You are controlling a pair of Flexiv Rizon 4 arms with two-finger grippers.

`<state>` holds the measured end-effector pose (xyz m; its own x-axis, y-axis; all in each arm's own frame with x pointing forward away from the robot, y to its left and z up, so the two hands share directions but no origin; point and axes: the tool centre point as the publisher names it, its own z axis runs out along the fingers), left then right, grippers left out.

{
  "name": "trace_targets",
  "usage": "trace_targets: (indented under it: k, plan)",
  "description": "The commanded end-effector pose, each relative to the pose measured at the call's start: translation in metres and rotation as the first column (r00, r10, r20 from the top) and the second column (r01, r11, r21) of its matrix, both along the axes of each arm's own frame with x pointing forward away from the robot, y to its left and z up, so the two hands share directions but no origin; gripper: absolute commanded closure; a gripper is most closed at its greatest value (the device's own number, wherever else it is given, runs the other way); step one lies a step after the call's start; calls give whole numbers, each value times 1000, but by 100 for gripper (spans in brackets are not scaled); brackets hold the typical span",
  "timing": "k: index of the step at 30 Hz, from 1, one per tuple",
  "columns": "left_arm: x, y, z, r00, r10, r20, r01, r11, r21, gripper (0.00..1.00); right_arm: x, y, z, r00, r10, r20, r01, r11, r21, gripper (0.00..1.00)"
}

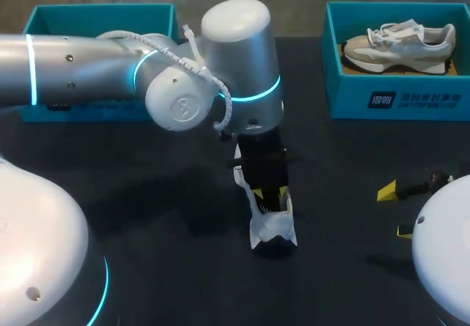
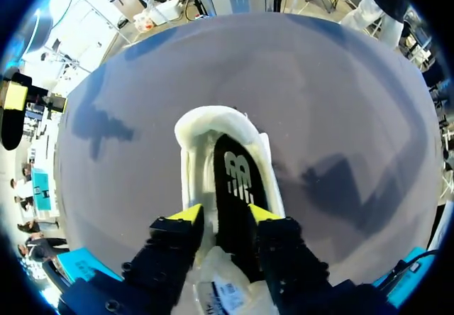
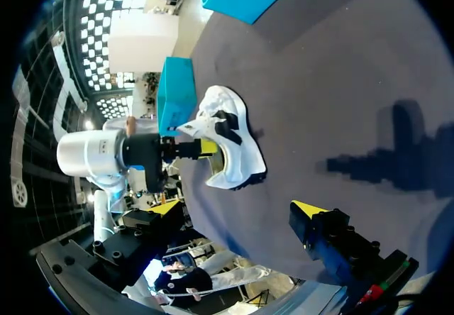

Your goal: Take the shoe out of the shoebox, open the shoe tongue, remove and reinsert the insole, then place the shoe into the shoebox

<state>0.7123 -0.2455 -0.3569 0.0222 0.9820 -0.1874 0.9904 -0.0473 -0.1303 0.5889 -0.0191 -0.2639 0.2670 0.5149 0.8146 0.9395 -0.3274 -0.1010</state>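
Currently my left gripper (image 2: 225,213) is hanging spread over the white shoe (image 1: 268,227) at mid-table, straddling its black insole (image 2: 230,180) without pinching it. My right gripper (image 3: 237,208) is sitting open at the near right. I'm judging the insole light and floppy, best pinched at its heel edge.

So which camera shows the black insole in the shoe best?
The left wrist view: the black insole lies close up, seen inside the white shoe. In the head view the left arm hides most of the shoe; the right wrist view shows the shoe small, side-on.
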Motion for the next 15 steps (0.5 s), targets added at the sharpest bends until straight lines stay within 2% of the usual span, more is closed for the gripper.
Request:
trace_targets:
  k: [1,6,8,9,12,15]
  plan:
    - [6,-6,-4,1000,-5,-2,5,1000,6,57,-2,0,2,1000,-3,1,3,1000,-4,0]
    - [9,-7,-4,1000,-10,-2,10,1000,14,59,-2,0,2,1000,-3,1,3,1000,-4,0]
    - [8,-7,-1,1000,-10,-3,10,1000,5,64,-2,0,2,1000,-3,1,3,1000,-4,0]
    - [8,-6,0,1000,-14,-7,14,1000,5,69,-2,0,2,1000,-3,1,3,1000,-4,0]
    - [7,-4,-4,1000,-20,-15,20,1000,20,67,-2,0,2,1000,-3,1,3,1000,-4,0]
    - [12,-5,-6,1000,-13,-16,14,1000,26,59,-2,0,2,1000,-3,1,3,1000,-4,0]
